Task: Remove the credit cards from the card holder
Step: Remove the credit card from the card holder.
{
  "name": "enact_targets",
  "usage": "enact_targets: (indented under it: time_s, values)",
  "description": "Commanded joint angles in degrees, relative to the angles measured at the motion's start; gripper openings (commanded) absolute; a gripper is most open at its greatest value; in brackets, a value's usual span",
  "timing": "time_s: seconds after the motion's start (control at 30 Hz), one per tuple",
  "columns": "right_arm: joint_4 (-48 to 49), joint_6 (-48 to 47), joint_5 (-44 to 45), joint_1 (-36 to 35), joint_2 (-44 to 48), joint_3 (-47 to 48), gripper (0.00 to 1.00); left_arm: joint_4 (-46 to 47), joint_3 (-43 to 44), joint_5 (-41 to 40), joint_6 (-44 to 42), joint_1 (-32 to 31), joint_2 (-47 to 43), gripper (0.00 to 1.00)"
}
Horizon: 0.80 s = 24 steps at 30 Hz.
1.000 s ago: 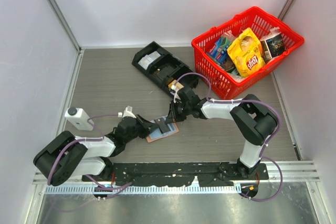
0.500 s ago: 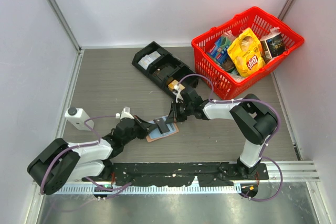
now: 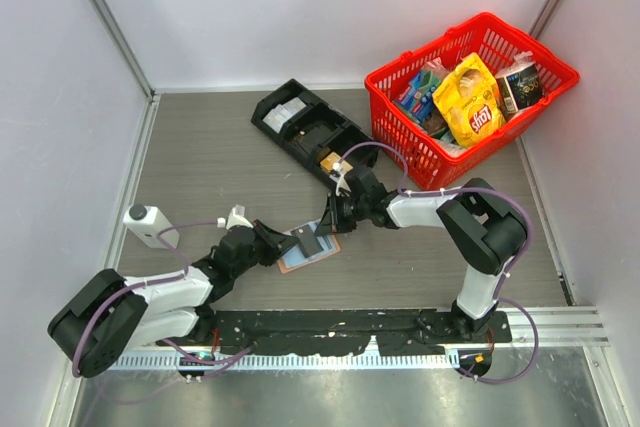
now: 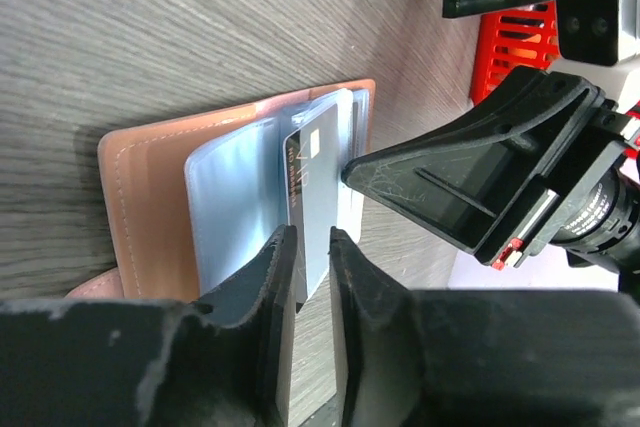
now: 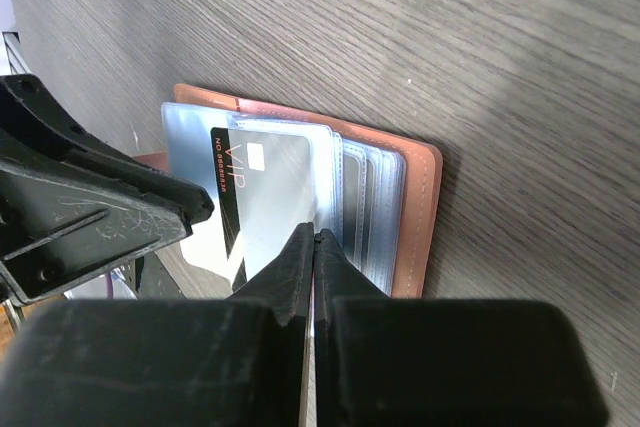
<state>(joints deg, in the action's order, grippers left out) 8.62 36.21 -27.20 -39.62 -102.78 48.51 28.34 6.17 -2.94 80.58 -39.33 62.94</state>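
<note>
By the desk's (image 3: 220, 167) left edge, toward the near corner, lies one white gadget (image 3: 148, 225), well apart from my work. My left claw (image 4: 313, 239) reaches in low from that side. Its fingers are parted only a slit and straddle the end of the one card (image 5: 262, 187) I can see, a dark one marked VIP. Whether they pinch it or merely flank it I cannot tell.

The card holder (image 4: 150, 197) lies open and flat, close to the middle of the near edge. Its pink cover is down and its clear sleeves (image 5: 360, 197) fan upward, several of them, too overlapped to count. Its long axis runs across the desk, the right end tilted a little toward the far edge. From above, my two claws hide only part of it.

My right claw (image 5: 315, 235) is clenched tight, tips pressed at a sleeve's edge just beside the card. Beyond it one black tray (image 3: 300, 125) lies slantwise near the far edge, close by my right wrist. One red basket (image 3: 480, 152) fills the far right corner, holding a yellow bag (image 3: 470, 99) and other packets.
</note>
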Motion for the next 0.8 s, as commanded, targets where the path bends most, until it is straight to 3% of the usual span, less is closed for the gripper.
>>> enact_targets:
  time_s: [0.0,0.2,0.77]
  values:
    - [-7.1,-2.2,4.9,0.2,-2.9,-2.4,0.03,-0.4,1.3,-0.4,-0.4,-0.1,1.7,0.28]
    - [-7.1,-2.1,5.0,0.2,-2.8,-2.5,0.02,-1.2,1.3,-0.9,-0.2,-0.2,1.5,0.38]
    - [-6.9,-2.3,4.5,0.2,-3.0,-2.4,0.01,7.0,3.1,2.1,-2.5,-0.1,9.1,0.3]
